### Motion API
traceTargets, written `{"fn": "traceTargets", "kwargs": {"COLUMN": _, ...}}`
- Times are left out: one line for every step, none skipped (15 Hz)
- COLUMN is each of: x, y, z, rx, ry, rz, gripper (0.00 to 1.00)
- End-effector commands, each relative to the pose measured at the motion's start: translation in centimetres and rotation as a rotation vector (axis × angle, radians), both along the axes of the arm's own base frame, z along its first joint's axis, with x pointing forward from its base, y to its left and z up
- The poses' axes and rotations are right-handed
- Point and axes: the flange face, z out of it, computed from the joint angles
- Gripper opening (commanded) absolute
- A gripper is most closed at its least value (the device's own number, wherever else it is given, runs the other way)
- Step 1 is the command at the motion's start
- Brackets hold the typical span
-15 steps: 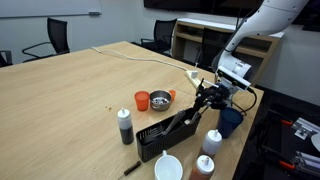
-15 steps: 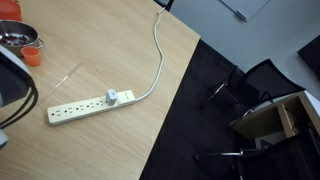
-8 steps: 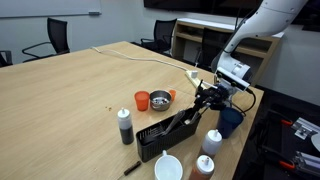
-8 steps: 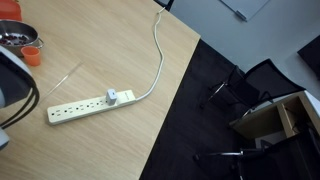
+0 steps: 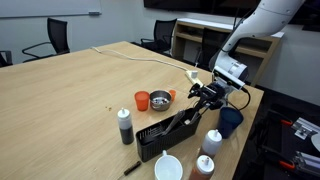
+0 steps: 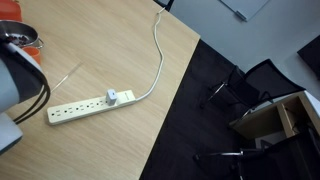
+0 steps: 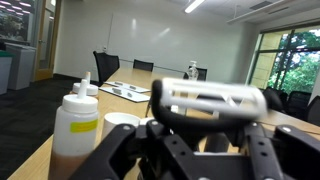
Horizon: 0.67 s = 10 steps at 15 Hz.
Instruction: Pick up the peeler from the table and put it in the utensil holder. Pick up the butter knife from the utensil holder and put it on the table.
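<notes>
- Black chairs (image 5: 58, 36) stand at 10 o'clock in an exterior view.
- A wooden cabinet (image 5: 190, 42) is at 1 o'clock.
- An office chair (image 6: 250, 80) sits on dark carpet (image 6: 195, 115) at 3 o'clock.
- In the wrist view, a whiteboard (image 7: 165, 40) is at 12 o'clock.
- Windows (image 7: 290, 60) at 3 o'clock show green trees.
- A ceiling light (image 7: 196, 5) is lit.

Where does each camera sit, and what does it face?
Exterior view: raised, across the table, facing the arm and gripper by the utensil holder.
Exterior view: high, looking down on the power strip; blurred robot part at its left edge.
Wrist view: behind the gripper, looking along the table past a squeeze bottle.
Both exterior views show the power strip.
</notes>
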Motion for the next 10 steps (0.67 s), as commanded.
{"fn": "traceTargets", "kwargs": {"x": 0.85, "y": -0.35, "z": 0.57, "rx": -0.024, "ry": -0.009, "rz": -0.01, "gripper": 0.9}}
{"fn": "traceTargets", "kwargs": {"x": 0.98, "y": -0.36, "z": 0.71, "rx": -0.024, "ry": -0.015, "rz": -0.008, "gripper": 0.96}}
{"fn": "traceTargets", "kwargs": {"x": 1.08, "y": -0.36, "z": 0.79, "rx": -0.025, "ry": -0.018, "rz": -0.006, "gripper": 0.99}}
{"fn": "traceTargets", "kwargs": {"x": 1.16, "y": -0.36, "z": 0.86, "rx": -0.024, "ry": -0.022, "rz": -0.004, "gripper": 1.0}}
{"fn": "traceTargets", "kwargs": {"x": 1.24, "y": -0.4, "z": 0.91, "rx": -0.025, "ry": -0.024, "rz": -0.005, "gripper": 1.0}}
{"fn": "traceTargets", "kwargs": {"x": 1.3, "y": -0.43, "z": 0.96, "rx": -0.025, "ry": -0.025, "rz": -0.006, "gripper": 1.0}}
{"fn": "traceTargets", "kwargs": {"x": 1.34, "y": -0.49, "z": 1.02, "rx": -0.026, "ry": -0.026, "rz": -0.007, "gripper": 1.0}}
{"fn": "traceTargets", "kwargs": {"x": 1.37, "y": -0.55, "z": 1.12, "rx": -0.027, "ry": -0.028, "rz": -0.008, "gripper": 1.0}}
{"fn": "traceTargets", "kwargs": {"x": 1.42, "y": -0.63, "z": 1.23, "rx": -0.029, "ry": -0.031, "rz": -0.008, "gripper": 1.0}}
{"fn": "traceTargets", "kwargs": {"x": 1.49, "y": -0.75, "z": 1.37, "rx": -0.032, "ry": -0.033, "rz": -0.01, "gripper": 1.0}}
